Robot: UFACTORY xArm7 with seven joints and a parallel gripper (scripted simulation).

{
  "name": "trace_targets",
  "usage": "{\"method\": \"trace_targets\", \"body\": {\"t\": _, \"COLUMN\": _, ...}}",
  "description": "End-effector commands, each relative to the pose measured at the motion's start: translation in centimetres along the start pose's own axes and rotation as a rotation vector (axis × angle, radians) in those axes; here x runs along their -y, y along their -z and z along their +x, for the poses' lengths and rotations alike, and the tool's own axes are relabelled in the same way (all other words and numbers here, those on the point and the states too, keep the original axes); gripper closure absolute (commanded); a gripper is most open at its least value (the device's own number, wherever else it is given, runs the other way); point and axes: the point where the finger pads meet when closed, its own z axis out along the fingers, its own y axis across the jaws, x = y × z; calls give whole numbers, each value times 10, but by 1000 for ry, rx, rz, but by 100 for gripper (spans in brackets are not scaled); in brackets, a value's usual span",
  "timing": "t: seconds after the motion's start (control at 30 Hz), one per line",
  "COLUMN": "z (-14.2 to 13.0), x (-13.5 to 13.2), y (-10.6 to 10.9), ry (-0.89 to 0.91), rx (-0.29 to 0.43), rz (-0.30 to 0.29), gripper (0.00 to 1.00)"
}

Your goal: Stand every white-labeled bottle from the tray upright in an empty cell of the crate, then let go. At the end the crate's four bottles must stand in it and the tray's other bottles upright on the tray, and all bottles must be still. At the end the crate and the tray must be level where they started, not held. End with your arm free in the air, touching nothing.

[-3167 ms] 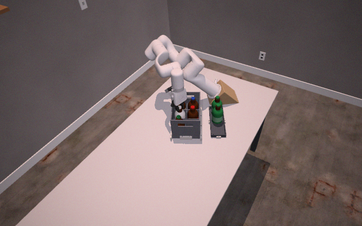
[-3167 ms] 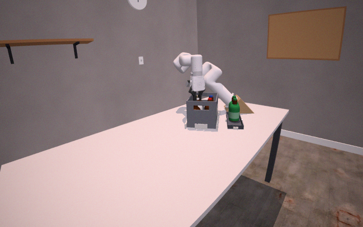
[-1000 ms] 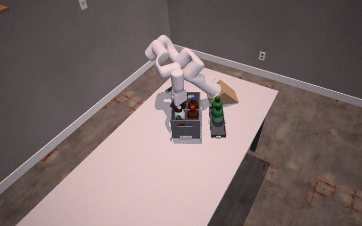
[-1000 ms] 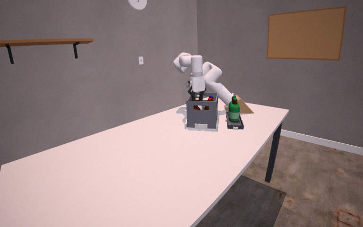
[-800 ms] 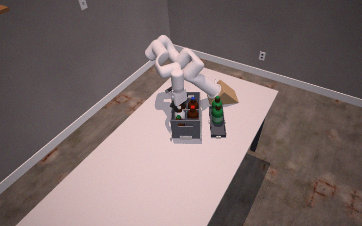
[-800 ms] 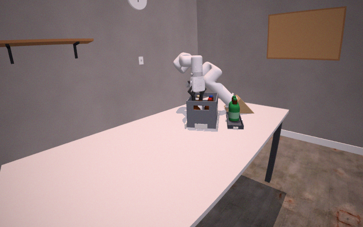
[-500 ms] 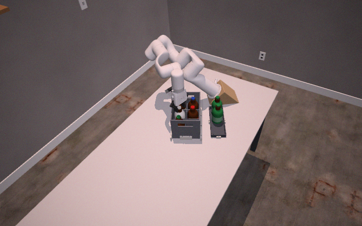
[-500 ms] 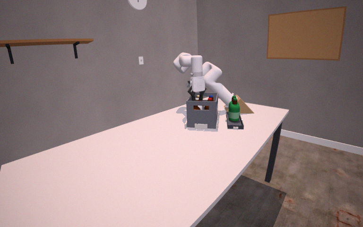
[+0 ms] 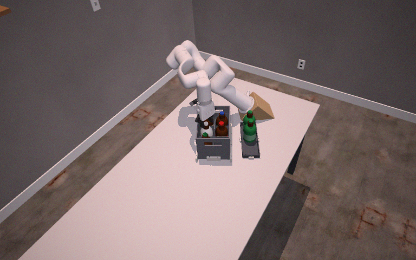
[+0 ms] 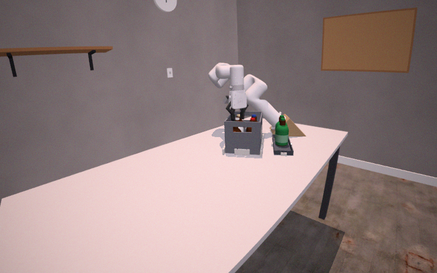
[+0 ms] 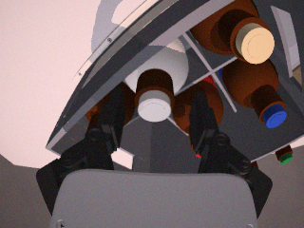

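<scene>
Arches the white xArm 7 arm (image 9: 218, 73) (image 10: 258, 93) up from its base, sharply bent at several joints. Hangs the wrist (image 9: 203, 89) (image 10: 236, 75) nearly upright, pointing the xArm Gripper (image 9: 206, 124) (image 10: 237, 119) (image 11: 158, 102) downward beneath it. Holds the black fingers partly open, spread apart on either side of the palm's centerline.

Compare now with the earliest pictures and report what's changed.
The gripper's fingers have spread, apparently letting go of the white-capped bottle, which stands in the crate with a finger on either side. Any shift of the arm is too small to tell. Crate and tray have stayed put.
</scene>
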Motion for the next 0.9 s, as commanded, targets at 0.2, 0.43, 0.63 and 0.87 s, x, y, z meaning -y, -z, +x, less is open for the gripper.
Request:
{"method": "trace_targets", "body": {"t": 0.2, "z": 0, "x": 1, "y": 18, "ry": -1, "rx": 2, "rz": 2, "gripper": 35}}
{"method": "trace_targets", "body": {"t": 0.43, "z": 0, "x": 1, "y": 37, "ry": -1, "rx": 2, "rz": 2, "gripper": 35}}
{"method": "trace_targets", "body": {"t": 0.63, "z": 0, "x": 1, "y": 52, "ry": -1, "rx": 2, "rz": 2, "gripper": 35}}
{"method": "trace_targets", "body": {"t": 0.87, "z": 0, "x": 1, "y": 62, "ry": -1, "rx": 2, "rz": 2, "gripper": 35}}
